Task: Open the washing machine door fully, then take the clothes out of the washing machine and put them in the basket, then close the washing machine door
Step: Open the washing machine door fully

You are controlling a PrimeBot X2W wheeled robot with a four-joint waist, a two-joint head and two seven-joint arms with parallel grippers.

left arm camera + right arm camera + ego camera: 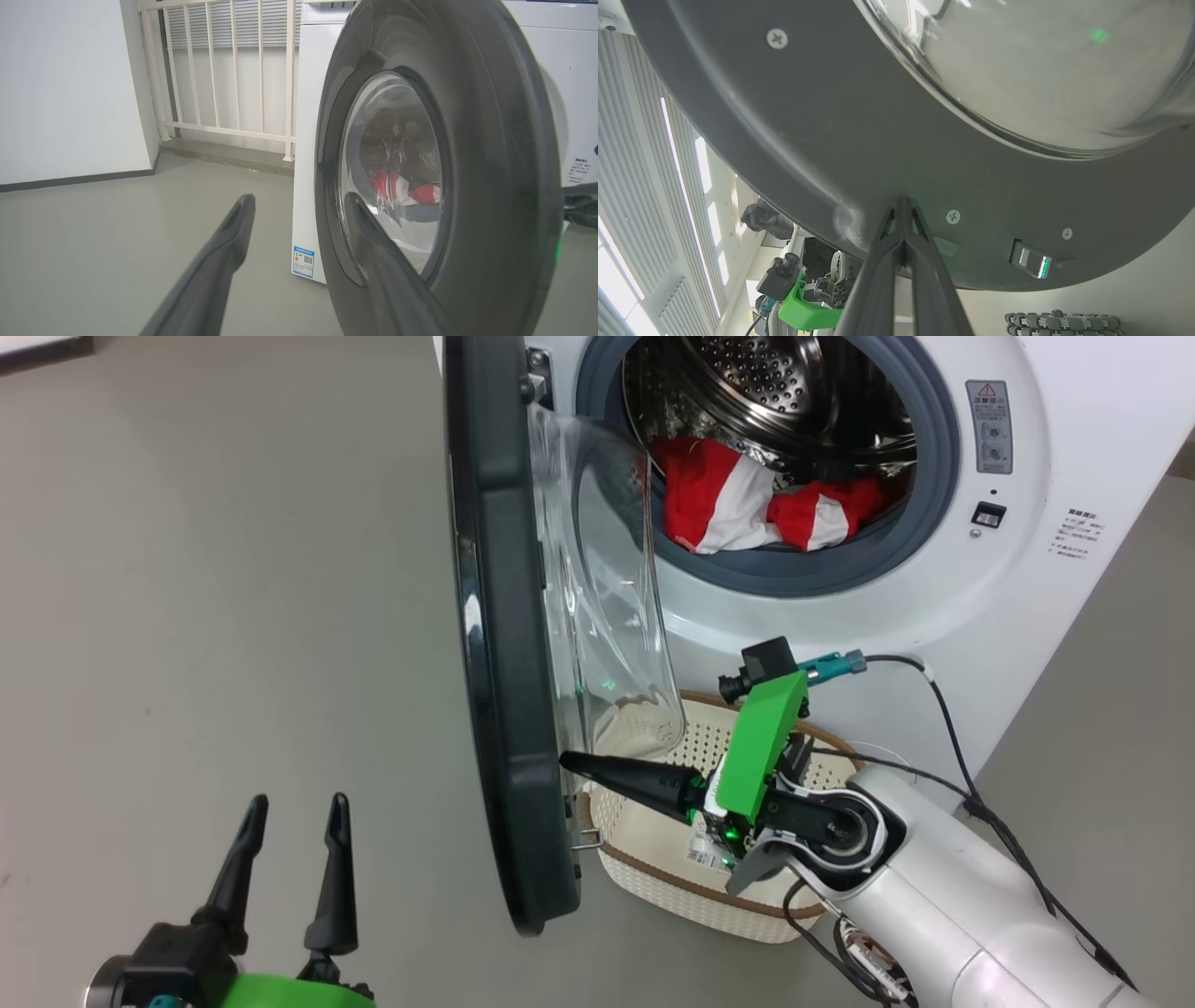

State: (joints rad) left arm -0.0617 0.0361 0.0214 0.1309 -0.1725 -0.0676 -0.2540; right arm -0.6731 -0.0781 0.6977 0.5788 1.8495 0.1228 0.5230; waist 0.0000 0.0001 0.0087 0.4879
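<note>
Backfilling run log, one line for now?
right gripper: shut, tips at washing machine door | left gripper: open, free | clothes: in drum

I am viewing the basket (pixel 672 907) only partly: the washing machine door (pixel 509 709) is covering its left end, the right gripper (pixel 566 762) its middle. The top edge is cutting off the washing machine (pixel 1074 448). Its label text (pixel 1075 535) is proving too small to read.

The right hand (pixel 569 763) has long black tapered fingers (pixel 635 782), a green bracket (pixel 766 737) carrying a small black camera (pixel 761 667), and black cables (pixel 952 728) trailing along its white forearm (pixel 934 887).
</note>
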